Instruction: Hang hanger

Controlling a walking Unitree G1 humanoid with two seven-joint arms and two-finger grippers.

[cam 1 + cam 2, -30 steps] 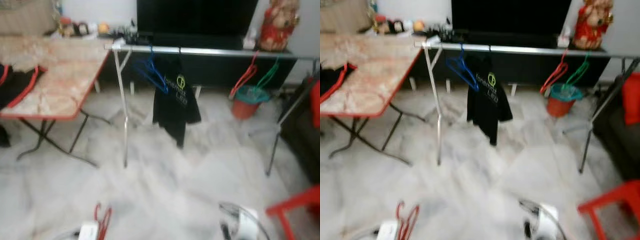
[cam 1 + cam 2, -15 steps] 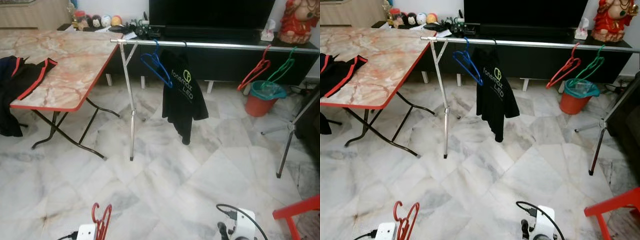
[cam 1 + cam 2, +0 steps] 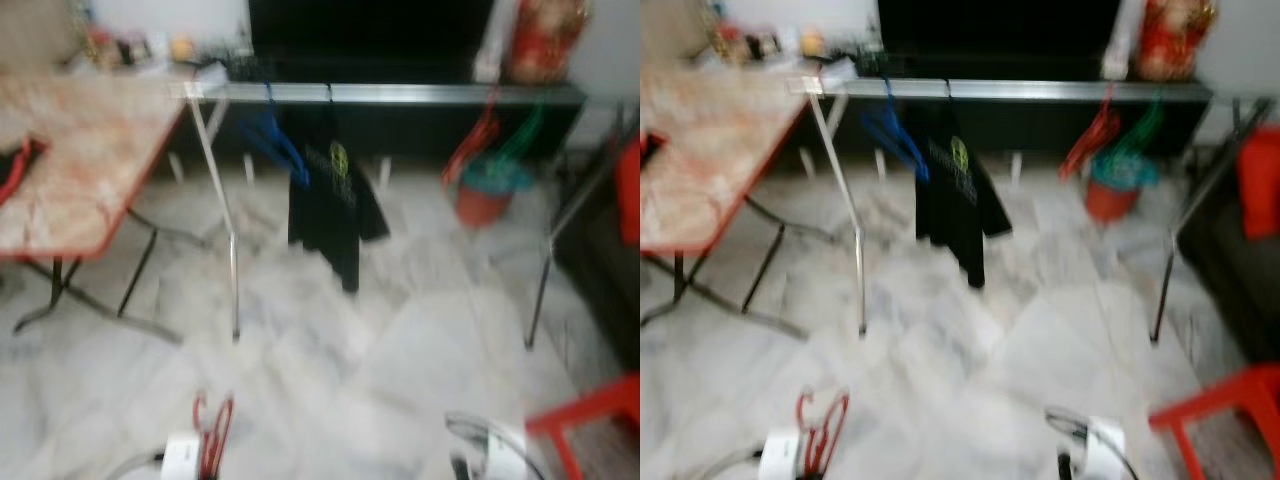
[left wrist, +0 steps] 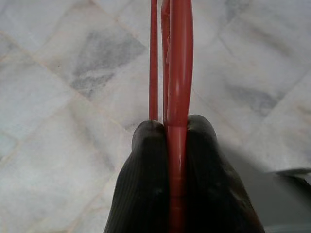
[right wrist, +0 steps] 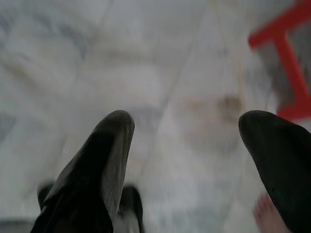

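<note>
My left gripper (image 4: 170, 133) is shut on a red hanger (image 4: 179, 73), which also shows at the bottom of the head views as the red hanger (image 3: 212, 435) held low over the floor. My right gripper (image 5: 187, 136) is open, with nothing between its fingers, above the marble floor. Ahead stands a silver clothes rail (image 3: 400, 93) carrying a blue hanger (image 3: 275, 140), a black shirt (image 3: 330, 195), and a red hanger (image 3: 475, 135) and green hanger (image 3: 520, 125) further right. The head views are blurred.
A marble-topped folding table (image 3: 60, 170) with a red edge stands at the left. An orange bucket (image 3: 480, 195) sits under the rail. A red stool (image 3: 585, 430) is at the lower right, a dark TV cabinet (image 3: 400, 60) behind the rail.
The head views have shifted and turned blurred, so the camera has moved. The left gripper still holds the red hanger; the rail's contents are unchanged.
</note>
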